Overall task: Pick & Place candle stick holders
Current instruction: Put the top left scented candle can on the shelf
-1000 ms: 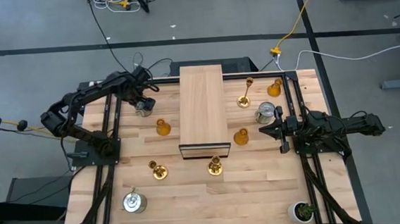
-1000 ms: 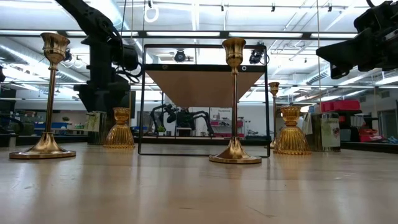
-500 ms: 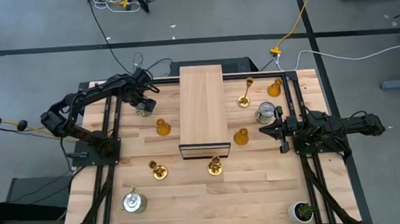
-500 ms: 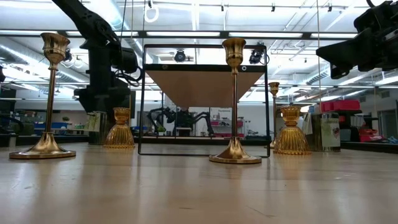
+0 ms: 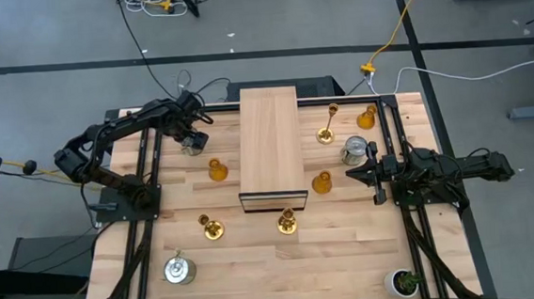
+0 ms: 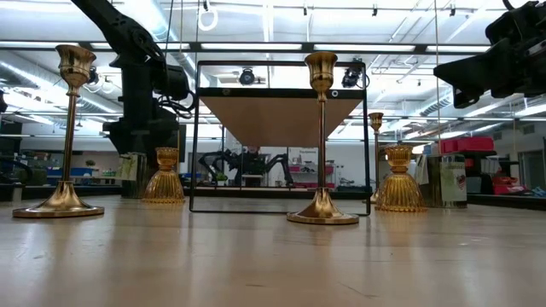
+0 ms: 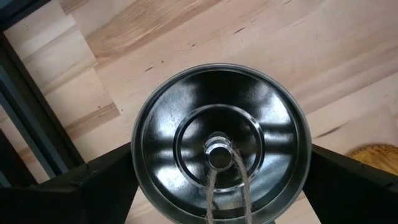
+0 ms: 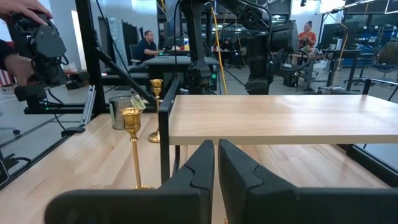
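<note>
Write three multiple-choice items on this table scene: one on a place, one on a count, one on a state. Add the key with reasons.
1. Where is the left hand?
A. Over the silver can at the table's far left
B. Over the green plant
C. Above the wooden shelf

2. How many slender gold candlesticks stand on the table?
A. One
B. Three
C. Five

3. How do the right hand's fingers stand?
A. Wide apart
B. Shut, holding nothing
C. Shut on a candlestick

Key: 1 A, its wrist view looks straight down into the can between the spread fingers. 2 B, the high view shows three. 3 B, the fingers meet with nothing between.
</note>
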`<act>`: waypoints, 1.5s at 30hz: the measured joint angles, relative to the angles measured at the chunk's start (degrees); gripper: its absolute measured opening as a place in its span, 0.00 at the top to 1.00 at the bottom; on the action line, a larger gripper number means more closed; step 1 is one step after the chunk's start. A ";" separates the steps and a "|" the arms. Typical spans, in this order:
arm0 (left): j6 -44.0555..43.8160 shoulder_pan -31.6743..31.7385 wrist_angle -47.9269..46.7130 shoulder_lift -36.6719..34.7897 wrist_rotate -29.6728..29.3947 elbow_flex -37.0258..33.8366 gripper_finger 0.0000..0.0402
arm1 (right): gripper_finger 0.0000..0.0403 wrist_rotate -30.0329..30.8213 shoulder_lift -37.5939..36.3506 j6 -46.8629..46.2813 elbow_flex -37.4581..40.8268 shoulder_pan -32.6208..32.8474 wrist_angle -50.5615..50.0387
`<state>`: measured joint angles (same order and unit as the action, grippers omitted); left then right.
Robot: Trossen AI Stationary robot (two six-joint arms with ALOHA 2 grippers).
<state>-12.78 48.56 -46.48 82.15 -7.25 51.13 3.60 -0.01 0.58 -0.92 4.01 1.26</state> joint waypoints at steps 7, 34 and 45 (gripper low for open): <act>0.03 0.01 -0.03 0.00 0.02 0.00 0.05 | 0.93 0.00 0.00 -0.02 0.01 0.01 0.00; 0.15 -0.04 -8.18 0.02 -0.04 4.31 0.05 | 0.93 0.00 0.00 0.00 0.00 0.02 0.00; 0.70 -0.05 -17.13 0.00 -0.02 14.80 0.05 | 0.93 0.00 0.00 -0.02 0.01 0.00 0.00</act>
<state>-12.08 48.51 -63.61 82.15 -7.27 65.93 3.60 -0.01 0.56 -0.92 4.01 1.26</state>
